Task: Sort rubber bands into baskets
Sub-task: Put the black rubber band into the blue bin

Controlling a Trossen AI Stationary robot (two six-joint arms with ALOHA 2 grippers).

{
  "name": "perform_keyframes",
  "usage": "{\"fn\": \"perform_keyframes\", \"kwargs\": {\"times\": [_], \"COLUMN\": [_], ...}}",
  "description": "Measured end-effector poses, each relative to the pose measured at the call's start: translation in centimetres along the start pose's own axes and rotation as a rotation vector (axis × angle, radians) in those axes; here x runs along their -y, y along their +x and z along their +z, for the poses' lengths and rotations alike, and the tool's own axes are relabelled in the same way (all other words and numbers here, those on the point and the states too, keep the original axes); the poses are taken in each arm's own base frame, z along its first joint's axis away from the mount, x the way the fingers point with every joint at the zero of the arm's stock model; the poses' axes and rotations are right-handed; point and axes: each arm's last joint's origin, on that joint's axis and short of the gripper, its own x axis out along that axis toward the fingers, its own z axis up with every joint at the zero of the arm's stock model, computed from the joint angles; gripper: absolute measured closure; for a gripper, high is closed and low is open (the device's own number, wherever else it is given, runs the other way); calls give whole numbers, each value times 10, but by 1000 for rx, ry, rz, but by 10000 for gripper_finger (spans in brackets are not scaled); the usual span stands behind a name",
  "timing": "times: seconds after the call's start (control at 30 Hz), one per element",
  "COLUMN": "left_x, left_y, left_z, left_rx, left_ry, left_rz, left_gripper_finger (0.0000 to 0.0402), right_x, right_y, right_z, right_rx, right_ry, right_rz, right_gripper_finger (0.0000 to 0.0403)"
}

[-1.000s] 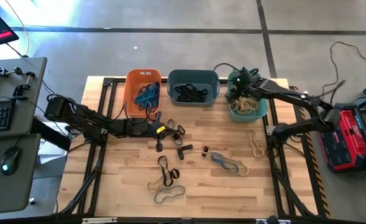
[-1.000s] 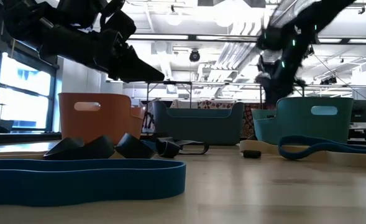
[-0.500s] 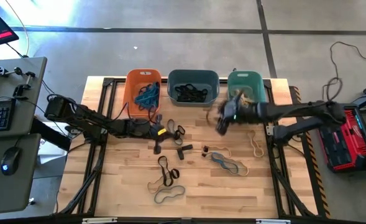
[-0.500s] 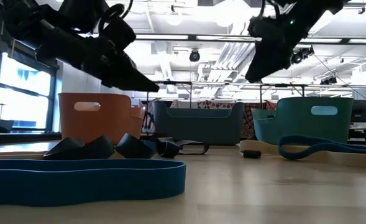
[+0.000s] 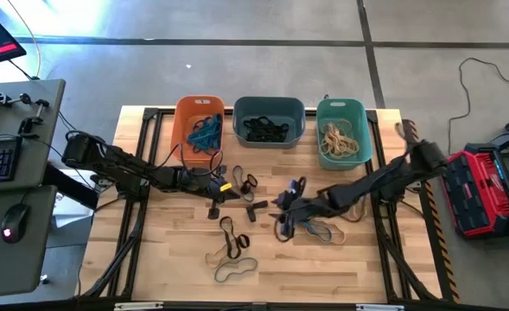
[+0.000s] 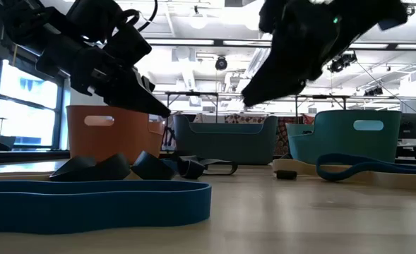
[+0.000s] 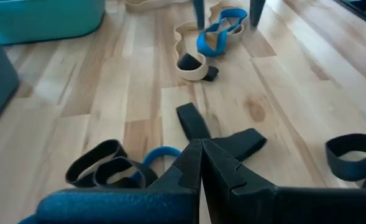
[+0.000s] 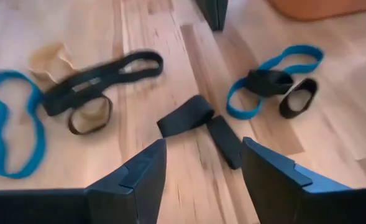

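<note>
1. 3 baskets are standing in a row along the far edge of the worktop point(image 5: 150, 259): the orange basket point(image 5: 181, 130) is holding blue bands, the slate basket point(image 5: 269, 105) is holding dark bands, and the teal basket point(image 5: 341, 106) is holding tan bands.
2. Many loose rubber bands point(image 5: 230, 238) are lying on the middle of the worktop, in blue, black and tan.
3. The left hand point(image 5: 216, 193) is hanging near the middle of the worktop, in front of the orange basket, with its fingers pressed together and holding nothing.
4. Just under it, in the left wrist view, black loops point(image 7: 99, 163) and a blue band are lying on the wood.
5. The right hand point(image 5: 282, 212) is hovering over the middle of the worktop, in front of the slate basket, with its fingers spread and empty.
6. A blue and tan tangle point(image 5: 316, 226) is lying just beside the right hand, toward the right edge.
7. A tan band point(image 5: 358, 200) is lying alone near the right edge, in front of the teal basket.
</note>
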Motion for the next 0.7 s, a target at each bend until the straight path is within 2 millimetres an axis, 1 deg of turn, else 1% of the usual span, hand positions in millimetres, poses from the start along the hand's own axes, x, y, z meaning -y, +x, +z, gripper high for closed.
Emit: {"fn": "perform_keyframes", "kwargs": {"times": [0.17,0.33,0.53,0.7], "left_x": [1,1,2,3], "left_y": [0,-1,-6,-8], "left_z": [1,-2,-13,-20], "left_rx": [16,14,54,47], "left_ry": [1,0,-37,-73], "left_rz": [-20,-19,-17,-17], "left_gripper_finger": [401,401,401,401], "right_x": [-6,-6,0,13], "right_y": [35,64,84,91], "right_z": [0,9,14,13], "right_rx": [-73,-192,-298,-349], "right_ry": [-60,-151,-231,-219], "right_rz": [-48,-109,-147,-110], "right_gripper_finger": [207,207,207,211]}}
